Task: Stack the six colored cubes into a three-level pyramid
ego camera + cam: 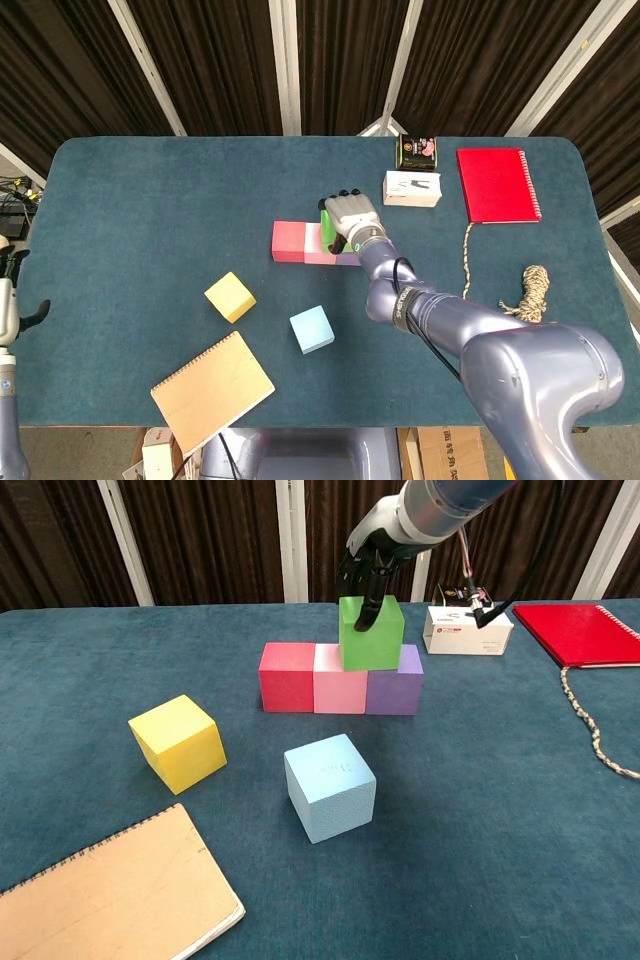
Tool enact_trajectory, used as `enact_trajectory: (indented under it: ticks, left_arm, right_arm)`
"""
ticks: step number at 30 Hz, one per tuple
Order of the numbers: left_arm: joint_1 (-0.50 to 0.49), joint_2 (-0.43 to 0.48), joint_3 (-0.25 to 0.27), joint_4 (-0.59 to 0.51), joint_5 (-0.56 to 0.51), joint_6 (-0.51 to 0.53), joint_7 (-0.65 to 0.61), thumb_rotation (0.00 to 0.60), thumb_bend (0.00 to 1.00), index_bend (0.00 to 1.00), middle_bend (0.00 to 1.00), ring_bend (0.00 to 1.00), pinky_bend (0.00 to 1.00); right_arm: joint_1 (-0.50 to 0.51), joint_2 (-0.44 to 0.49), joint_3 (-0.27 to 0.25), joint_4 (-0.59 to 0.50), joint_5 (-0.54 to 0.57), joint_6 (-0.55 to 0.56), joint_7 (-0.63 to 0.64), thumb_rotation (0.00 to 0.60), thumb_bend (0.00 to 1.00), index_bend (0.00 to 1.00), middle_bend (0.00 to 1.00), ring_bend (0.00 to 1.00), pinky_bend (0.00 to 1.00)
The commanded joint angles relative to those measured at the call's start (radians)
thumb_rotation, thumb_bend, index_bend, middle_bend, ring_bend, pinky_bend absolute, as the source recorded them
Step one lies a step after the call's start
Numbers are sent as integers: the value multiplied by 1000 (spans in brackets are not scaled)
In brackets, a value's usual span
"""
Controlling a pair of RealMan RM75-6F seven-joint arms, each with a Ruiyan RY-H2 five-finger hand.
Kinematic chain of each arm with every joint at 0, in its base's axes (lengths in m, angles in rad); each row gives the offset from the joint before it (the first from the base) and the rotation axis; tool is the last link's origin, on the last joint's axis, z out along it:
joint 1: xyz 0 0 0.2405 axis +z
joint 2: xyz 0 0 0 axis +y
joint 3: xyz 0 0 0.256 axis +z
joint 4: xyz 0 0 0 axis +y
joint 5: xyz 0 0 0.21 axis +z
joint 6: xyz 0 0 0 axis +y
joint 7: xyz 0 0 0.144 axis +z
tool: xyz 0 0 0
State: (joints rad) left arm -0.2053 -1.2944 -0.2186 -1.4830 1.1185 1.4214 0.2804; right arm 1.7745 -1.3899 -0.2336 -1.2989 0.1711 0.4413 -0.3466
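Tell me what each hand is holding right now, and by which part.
The right hand grips the green cube from above at its top. The left hand holds nothing.
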Motion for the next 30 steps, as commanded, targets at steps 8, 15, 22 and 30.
enact_trajectory:
  ticks: [8, 15, 22, 30]
  left_arm:
    - [-3, -16, -3, 27, 20, 19, -10, 600, 307, 156, 70, 0, 0]
    - [2, -22, -4, 47, 38, 31, -39, 600, 307, 145, 70, 0, 0]
    - [5, -2, 9, 11, 60, 18, -58, 600, 306, 145, 73, 0, 0]
    - [14, 40, 15, -44, 63, -17, -128, 600, 256, 144, 86, 0, 0]
  right_arm:
    - [-77, 103, 121, -112, -133, 62, 105, 600, 344, 52, 16, 1, 0]
    - [-330, 269, 226, -420, -527, 523, 258, 600, 344, 36, 16, 0, 0]
    - [-642, 358, 126, -615, -847, 883, 336, 600, 344, 36, 16, 0, 0]
    - [-901, 350, 41, -628, -1107, 1059, 362, 600, 344, 36, 17, 1, 0]
